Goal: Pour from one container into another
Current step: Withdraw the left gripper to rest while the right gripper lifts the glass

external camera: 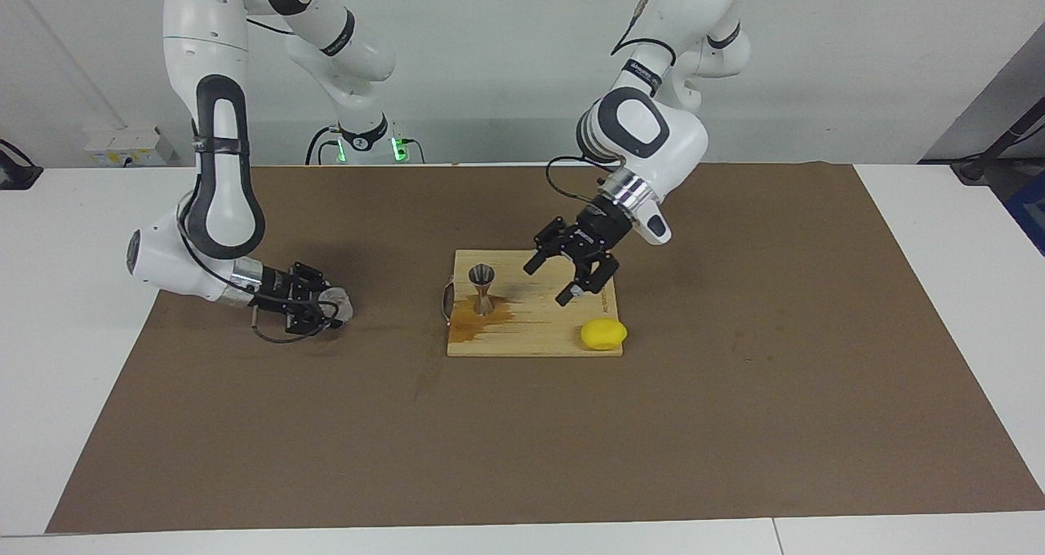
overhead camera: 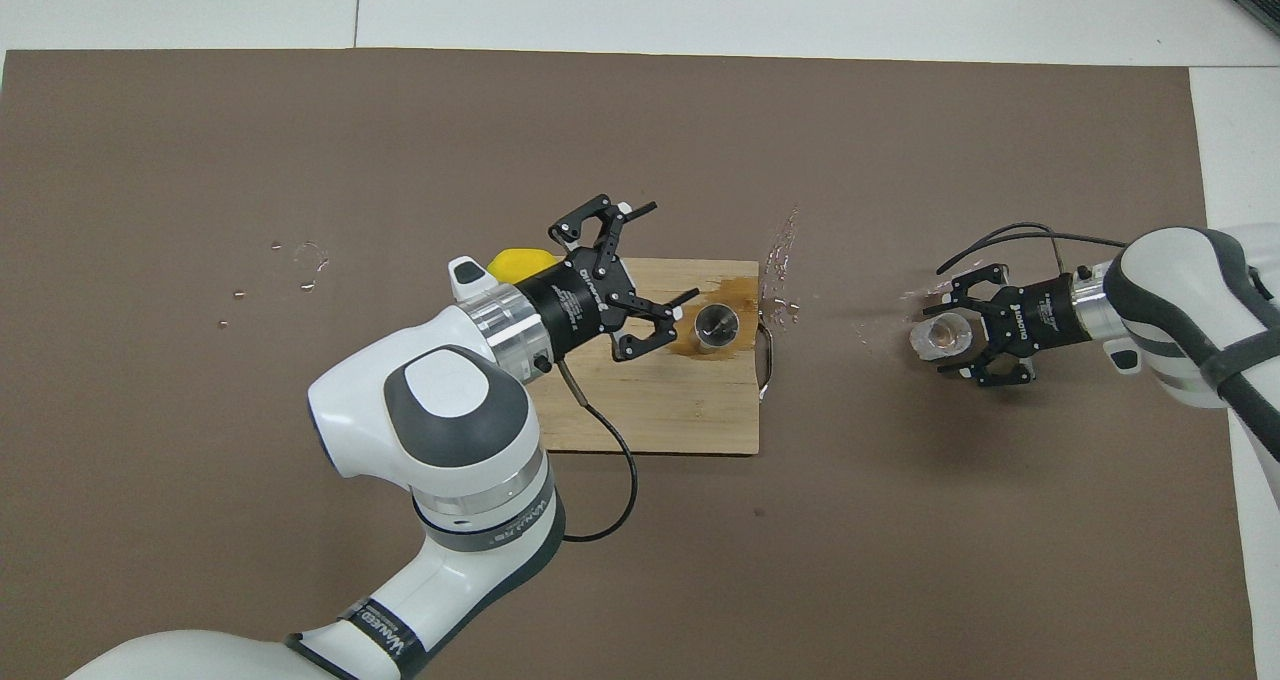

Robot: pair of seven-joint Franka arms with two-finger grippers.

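Your right gripper (external camera: 328, 311) is closing around the glass cup (external camera: 337, 303); your left gripper (external camera: 569, 273) is gaping. Squeezing risks tipping it.

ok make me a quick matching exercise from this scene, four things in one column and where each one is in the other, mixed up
Things:
1. jigger
2. glass cup
3. lemon
4. left gripper

Places:
A. on the brown mat toward the right arm's end, between the right gripper's fingers
B. raised over the cutting board, empty
C. upright on the cutting board beside a wet stain
D. at the board's corner toward the left arm's end

Pairs: 1-C, 2-A, 3-D, 4-B
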